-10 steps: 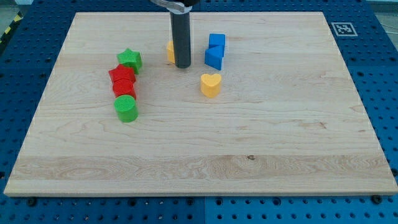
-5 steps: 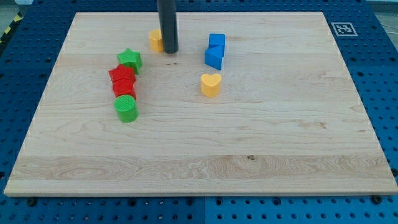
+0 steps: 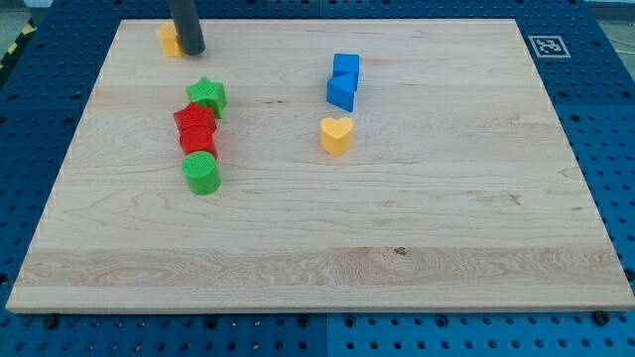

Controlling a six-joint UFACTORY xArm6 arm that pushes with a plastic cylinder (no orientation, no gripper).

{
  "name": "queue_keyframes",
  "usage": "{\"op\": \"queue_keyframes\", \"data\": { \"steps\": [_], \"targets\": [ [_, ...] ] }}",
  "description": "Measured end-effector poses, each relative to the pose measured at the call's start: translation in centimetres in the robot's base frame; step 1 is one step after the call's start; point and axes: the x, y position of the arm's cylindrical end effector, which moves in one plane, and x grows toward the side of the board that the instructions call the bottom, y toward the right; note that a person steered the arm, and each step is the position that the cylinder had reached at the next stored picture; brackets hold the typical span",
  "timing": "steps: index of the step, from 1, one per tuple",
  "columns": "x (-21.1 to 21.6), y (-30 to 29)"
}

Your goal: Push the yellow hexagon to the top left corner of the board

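Observation:
The yellow hexagon sits near the top left corner of the wooden board, partly hidden behind my rod. My tip stands right against the hexagon's right side, touching or nearly touching it. The rod rises out of the view's top.
A green star lies below the tip, with a red star, a red block and a green cylinder in a column under it. Two blue blocks stand at the upper middle, with a yellow heart below them.
My tip has moved up and to the left, pushing the yellow hexagon from the upper middle of the board to near the top left corner. The other blocks have not moved.

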Motion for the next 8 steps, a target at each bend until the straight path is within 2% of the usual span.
{"op": "queue_keyframes", "data": {
  "steps": [2, 4, 8],
  "targets": [
    [1.0, -0.8],
    [-1.0, -4.7],
    [-0.2, -1.1]
  ]
}}
